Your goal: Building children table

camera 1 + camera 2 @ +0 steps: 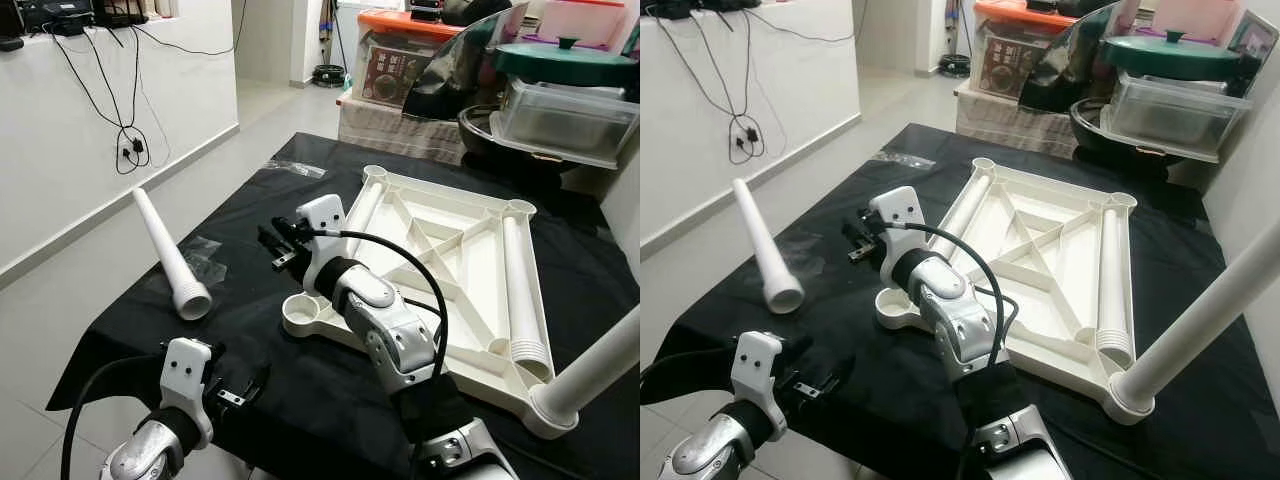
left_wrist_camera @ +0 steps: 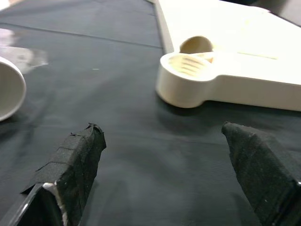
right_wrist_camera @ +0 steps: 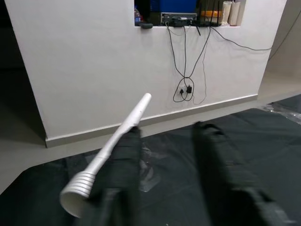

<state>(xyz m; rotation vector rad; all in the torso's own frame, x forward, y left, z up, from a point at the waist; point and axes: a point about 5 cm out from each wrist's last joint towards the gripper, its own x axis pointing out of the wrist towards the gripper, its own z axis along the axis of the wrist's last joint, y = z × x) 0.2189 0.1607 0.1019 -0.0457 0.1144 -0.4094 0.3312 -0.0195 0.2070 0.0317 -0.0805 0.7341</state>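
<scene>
Left eye view: right hand [image 1: 281,249] open, empty, above cloth; left hand [image 1: 238,388] open, empty.

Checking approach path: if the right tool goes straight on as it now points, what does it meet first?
Probably the loose leg lying on the black cloth; the right tool points at it, open. Depth is unclear.

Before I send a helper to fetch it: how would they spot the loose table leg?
On the black cloth, left of the upturned white tabletop, lies a white tapered leg. It lies alone near the cloth's edge, while the other legs rest in or stand on the tabletop.
</scene>
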